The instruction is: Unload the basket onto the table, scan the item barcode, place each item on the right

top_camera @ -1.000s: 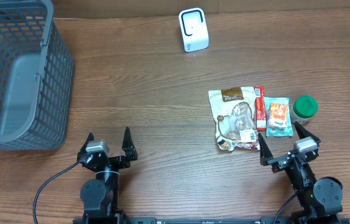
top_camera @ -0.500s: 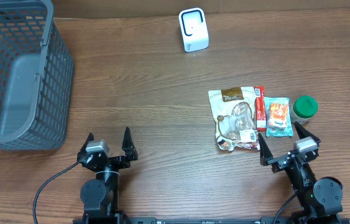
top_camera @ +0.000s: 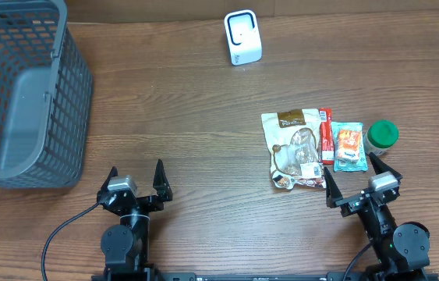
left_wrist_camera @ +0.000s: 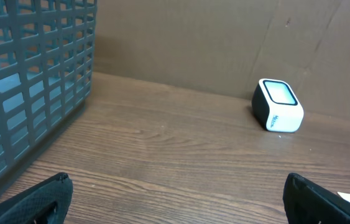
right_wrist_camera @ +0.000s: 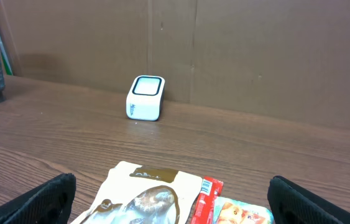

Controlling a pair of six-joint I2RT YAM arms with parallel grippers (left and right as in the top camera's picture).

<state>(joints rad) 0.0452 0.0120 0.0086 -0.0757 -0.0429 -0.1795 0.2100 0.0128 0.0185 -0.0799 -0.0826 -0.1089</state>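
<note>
Overhead cam had both arms parked at the near edge of the table point(top_camera: 188, 117) when I looked. The left gripper point(top_camera: 136, 168) was spread wide with nothing between its fingers, sitting over bare wood. It wasn't far from the near corner of the gray basket point(top_camera: 75, 101), which took up the far-left side.

The right gripper point(top_camera: 352, 167) was spread just as wide and also empty, with its tips right at the near edge of the items. Those sat in a row on the right half of the table:
- a big brown-and-clear snack bag point(top_camera: 295, 148)
- a thin red stick packet point(top_camera: 327, 135) up against the bag's right edge
- a teal packet point(top_camera: 348, 145) next to that
- a green-lidded jar point(top_camera: 382, 134) standing upright at the right end

The packets all lay flat, and I could make out a barcode on at least one of them.

The white scanner point(top_camera: 242, 37) sat by the far edge near the middle, well apart from the items. On both wrist cams its dark-framed window faced back toward the arms.
</note>
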